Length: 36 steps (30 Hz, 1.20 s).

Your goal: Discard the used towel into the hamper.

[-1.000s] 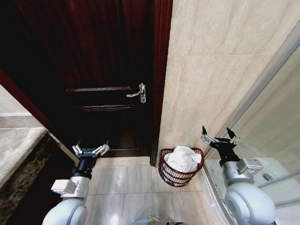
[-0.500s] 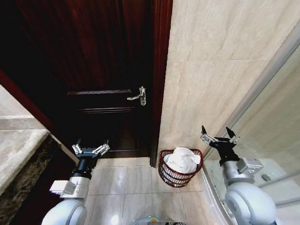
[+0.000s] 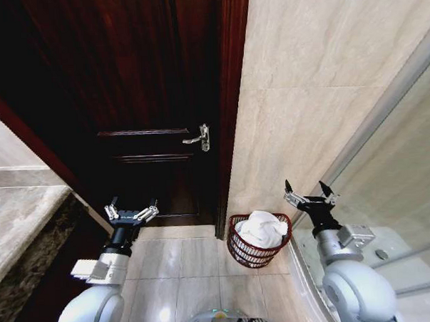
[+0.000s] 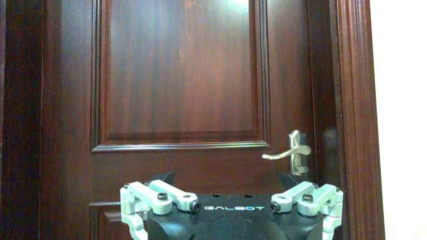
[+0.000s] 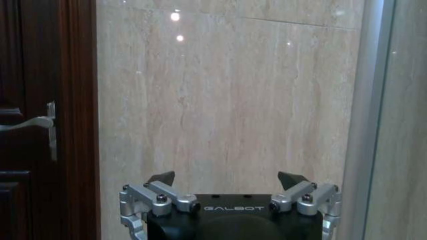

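Observation:
A white towel [image 3: 262, 229] lies bunched inside the reddish-brown openwork hamper [image 3: 248, 255], which stands on the floor against the tiled wall beside the door frame. My right gripper [image 3: 305, 193] is open and empty, raised just right of the hamper and above its rim; in the right wrist view it [image 5: 227, 179] faces the beige wall. On the left, my left gripper [image 3: 132, 208] hangs open and empty in front of the dark door, and in the left wrist view it [image 4: 227, 179] points at the door panel.
A dark wooden door [image 3: 155, 99] with a metal lever handle [image 3: 197, 137] stands ahead. The beige tiled wall [image 3: 305, 93] runs to its right, a glass shower partition [image 3: 402, 195] is at far right, and a stone counter [image 3: 18, 219] at left. Light floor tiles [image 3: 184, 276] lie below.
The head view has shifted slightly, so the camera moved. My right gripper has edged a little to the left. The towel stays in the hamper.

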Tool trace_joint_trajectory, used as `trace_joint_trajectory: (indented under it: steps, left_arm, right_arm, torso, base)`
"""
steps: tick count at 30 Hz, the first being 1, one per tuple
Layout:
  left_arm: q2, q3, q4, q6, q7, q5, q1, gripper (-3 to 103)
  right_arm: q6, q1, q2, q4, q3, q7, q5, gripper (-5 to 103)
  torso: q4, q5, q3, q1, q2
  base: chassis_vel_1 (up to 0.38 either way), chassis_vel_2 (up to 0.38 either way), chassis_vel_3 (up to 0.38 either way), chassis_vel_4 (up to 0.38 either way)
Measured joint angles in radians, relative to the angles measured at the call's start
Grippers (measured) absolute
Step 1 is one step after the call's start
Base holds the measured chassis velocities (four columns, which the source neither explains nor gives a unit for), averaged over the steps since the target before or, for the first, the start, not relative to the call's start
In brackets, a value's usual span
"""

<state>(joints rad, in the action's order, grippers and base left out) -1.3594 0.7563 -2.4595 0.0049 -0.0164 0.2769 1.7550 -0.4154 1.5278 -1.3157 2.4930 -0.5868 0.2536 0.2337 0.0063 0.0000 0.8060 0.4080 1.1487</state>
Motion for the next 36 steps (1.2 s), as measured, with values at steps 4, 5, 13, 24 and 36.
trace_joint_trajectory:
  steps: [4, 5, 13, 24, 36]
  left_arm:
    - [-0.001, 0.001, 0.002, -0.001, 0.003, 0.001, 0.000, 100]
    - [-0.001, 0.001, 0.002, -0.001, 0.003, 0.001, 0.000, 100]
    - [-0.003, 0.002, 0.002, -0.002, 0.018, 0.003, 0.002, 100]
    - [-0.005, 0.003, -0.006, 0.006, 0.027, 0.002, 0.010, 100]
    - [-0.002, 0.002, 0.000, -0.002, 0.039, 0.009, 0.005, 100]
  right_arm:
    - [-0.001, 0.001, 0.000, 0.002, 0.002, 0.000, -0.003, 100]
    - [-0.001, 0.001, 0.000, 0.002, 0.002, 0.000, -0.003, 100]
    - [-0.001, 0.006, -0.001, 0.006, 0.007, -0.001, -0.015, 100]
    - [-0.006, 0.002, -0.003, 0.006, 0.019, -0.005, -0.024, 100]
    - [-0.007, -0.001, -0.006, 0.001, 0.022, -0.018, -0.029, 100]
  torso:
    - [0.0000, 0.0000, -0.001, -0.001, -0.002]
    - [0.0000, 0.0000, -0.001, -0.001, -0.002]
    - [0.0000, 0.0000, -0.002, -0.002, -0.004]
    - [0.0000, 0.0001, -0.003, -0.003, -0.006]
    - [0.0000, 0.0000, -0.004, -0.003, -0.007]
  base:
    - [0.000, 0.000, 0.000, 0.000]
    - [0.000, 0.000, 0.000, 0.000]
    - [0.000, 0.000, 0.000, 0.000]
    - [0.000, 0.000, 0.000, 0.000]
    - [0.000, 0.000, 0.000, 0.000]
